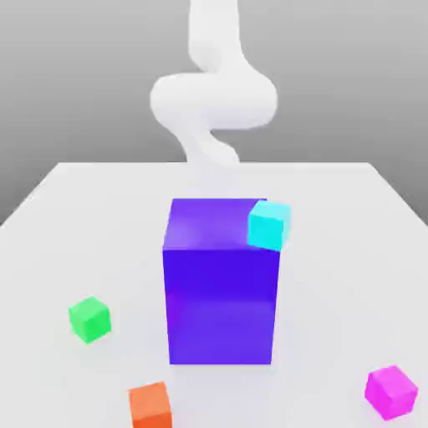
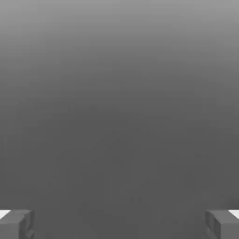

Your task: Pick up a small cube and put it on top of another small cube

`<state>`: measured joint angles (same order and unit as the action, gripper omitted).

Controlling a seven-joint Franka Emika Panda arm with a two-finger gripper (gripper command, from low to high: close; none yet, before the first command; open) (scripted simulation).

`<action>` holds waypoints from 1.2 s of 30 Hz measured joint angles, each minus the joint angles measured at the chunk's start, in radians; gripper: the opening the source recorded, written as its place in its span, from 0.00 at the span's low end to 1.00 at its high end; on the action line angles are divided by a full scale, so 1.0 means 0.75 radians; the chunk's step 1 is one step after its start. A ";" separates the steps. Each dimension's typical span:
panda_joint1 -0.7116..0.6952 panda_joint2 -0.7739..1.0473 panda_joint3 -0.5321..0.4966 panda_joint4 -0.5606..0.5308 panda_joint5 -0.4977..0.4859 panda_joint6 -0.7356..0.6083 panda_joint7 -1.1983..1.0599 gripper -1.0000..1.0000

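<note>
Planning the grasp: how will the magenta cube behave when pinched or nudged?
The magenta cube has flat faces and sits flat on the table, so it should slide, not roll. Its plain matte block look suggests it stays rigid. It is small, so probably light and easily knocked.

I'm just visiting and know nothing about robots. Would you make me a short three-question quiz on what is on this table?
1. True or false: the cyan cube sits on top of the tall blue block.
2. Which small cube lies nearest the exterior view's right edge? A) the green cube B) the orange cube C) the magenta cube
3. Fill in: in the hand view the gripper fingers stand far apart, so the gripper is ____.

Key
1. True: it rests at the block's top corner on the exterior view's right.
2. C
3. open, with nothing between the fingers.
</note>
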<state>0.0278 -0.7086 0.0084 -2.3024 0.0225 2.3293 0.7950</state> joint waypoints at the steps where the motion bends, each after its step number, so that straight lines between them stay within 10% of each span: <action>1: 0.016 0.053 0.006 -0.001 0.012 0.017 -0.002 0.50; 15: 0.174 0.732 0.162 -0.019 0.076 0.235 0.037 0.50; 32: 0.459 1.559 0.151 -0.001 -0.222 0.572 0.330 0.50; 33: 0.469 1.602 0.139 0.008 -0.232 0.605 0.338 0.00; 36: 0.469 1.602 0.139 0.008 -0.232 0.605 0.338 0.00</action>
<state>0.3795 0.4925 0.1128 -2.2962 -0.1516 2.7834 1.0486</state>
